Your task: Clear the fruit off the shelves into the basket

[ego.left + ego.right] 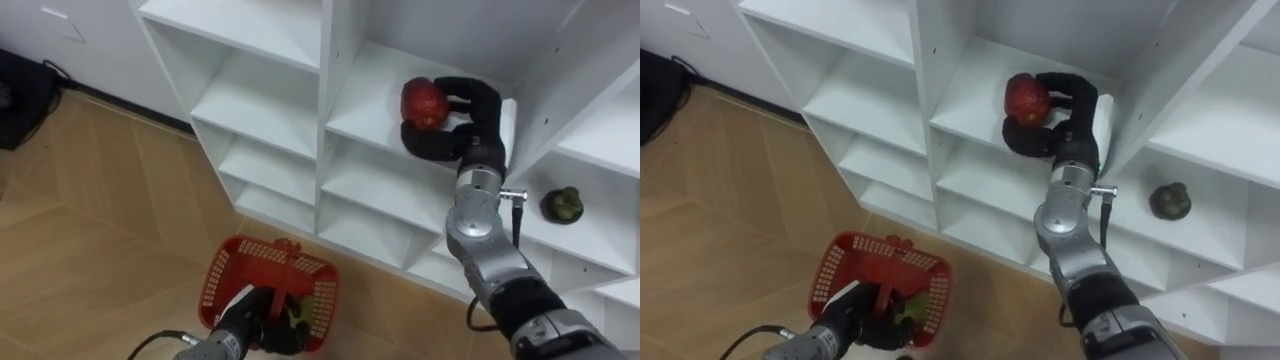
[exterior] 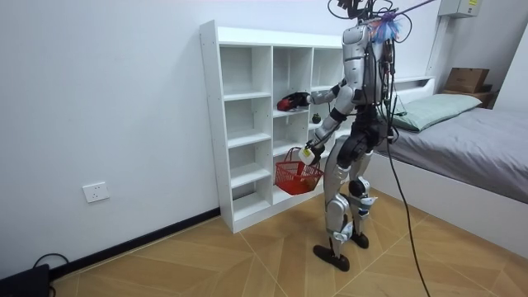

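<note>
Red fruit: round and glossy, on a shelf of the closet. The right hand is closed on it, fingers curled over its far side and thumb under its near side. Whether it has left the shelf cannot be told.

Second fruit: dark green, in the next compartment, right of and lower than the right hand, well apart from it.

Basket: red plastic mesh, hanging well below and left of the right hand. The left hand is clenched round its handle. Something yellow-green lies in it, just beside that hand.

Risks, as judged:
- The smooth skin may slip in the grip as the fruit is drawn out.
- The wrist sits near the upright divider, and a knock there could jar the fruit loose.
- The basket hangs far beneath, so a release from high up may miss or bounce out.
- A swinging basket would make this worse.

Surface: white shelves, flat and smooth, so a dropped fruit would likely roll.

Room: the robot stands upright facing the closet. There is a herringbone wood floor, a white wall with a socket, and a bed at the room view's right.
</note>
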